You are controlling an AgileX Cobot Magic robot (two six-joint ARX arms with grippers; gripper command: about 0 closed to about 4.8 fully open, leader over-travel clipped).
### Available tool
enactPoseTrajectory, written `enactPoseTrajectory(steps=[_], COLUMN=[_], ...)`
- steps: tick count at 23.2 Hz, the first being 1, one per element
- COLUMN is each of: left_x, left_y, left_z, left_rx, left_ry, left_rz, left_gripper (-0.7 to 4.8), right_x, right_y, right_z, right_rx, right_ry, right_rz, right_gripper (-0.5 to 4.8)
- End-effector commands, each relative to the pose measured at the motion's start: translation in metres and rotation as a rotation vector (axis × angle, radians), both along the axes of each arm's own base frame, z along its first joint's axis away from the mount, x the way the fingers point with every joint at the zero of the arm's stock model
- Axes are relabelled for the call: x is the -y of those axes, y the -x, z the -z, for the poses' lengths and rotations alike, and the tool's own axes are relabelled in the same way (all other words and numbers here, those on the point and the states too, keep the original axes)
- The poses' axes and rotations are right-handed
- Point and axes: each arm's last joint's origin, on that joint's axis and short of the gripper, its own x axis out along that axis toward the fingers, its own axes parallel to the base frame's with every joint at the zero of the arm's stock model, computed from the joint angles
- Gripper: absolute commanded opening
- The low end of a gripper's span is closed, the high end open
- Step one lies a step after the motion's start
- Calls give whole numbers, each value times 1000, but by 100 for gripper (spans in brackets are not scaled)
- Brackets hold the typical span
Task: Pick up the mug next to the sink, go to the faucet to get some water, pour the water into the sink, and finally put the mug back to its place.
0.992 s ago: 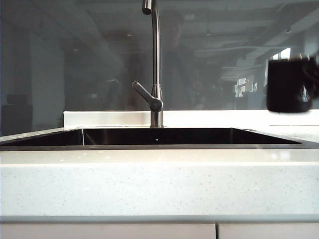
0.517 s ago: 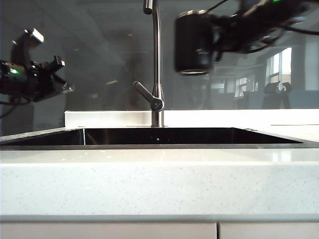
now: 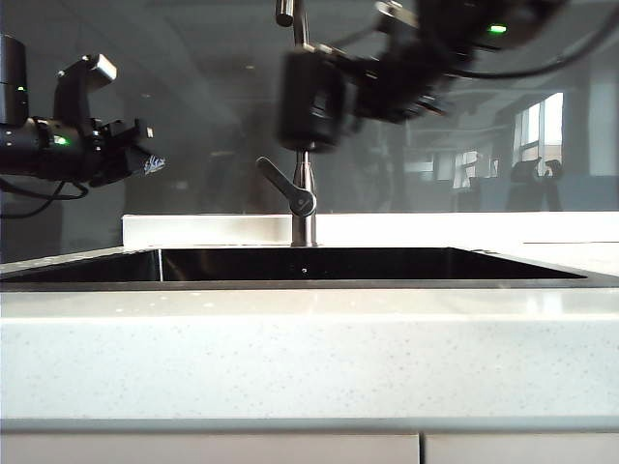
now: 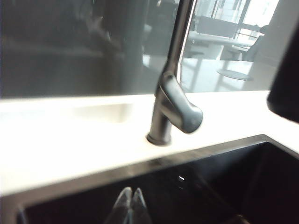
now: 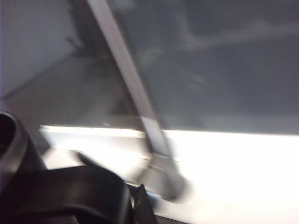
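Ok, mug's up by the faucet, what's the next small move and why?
Probably settle the mug under the spout: the right gripper holds it in the air near the faucet stem, just below the outlet. The shut left gripper waits near the lever.

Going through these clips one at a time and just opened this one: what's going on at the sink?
The right gripper is carrying the matte black cylindrical mug in the air, right under the spout of the tall brushed-steel gooseneck faucet, above the dark rectangular sink. The picture is blurred there, so the grip itself is hard to make out. The left gripper hovers shut and empty to the left of the faucet's lever. No water is visibly running.
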Motion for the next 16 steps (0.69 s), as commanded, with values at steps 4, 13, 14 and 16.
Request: enactPoseTrajectory(steps=[4, 13, 14, 16], left_x=[2, 4, 4, 5], left_y=[-46, -111, -117, -128], left_z=[-4, 15, 17, 21], left_rx=[66, -18, -22, -20], left_ry=[-29, 28, 40, 53], left_rz=[109, 273, 288, 292], left_gripper=[67, 68, 79, 145], right_x=[-38, -37, -37, -37], right_y=[8, 7, 7, 7], right_z=[-32, -59, -61, -63], right_rx=[83, 146, 142, 145], right_ry=[-11, 3, 5, 2], right_rz=[-15, 41, 40, 34], right_gripper=[-5, -5, -5, -5])
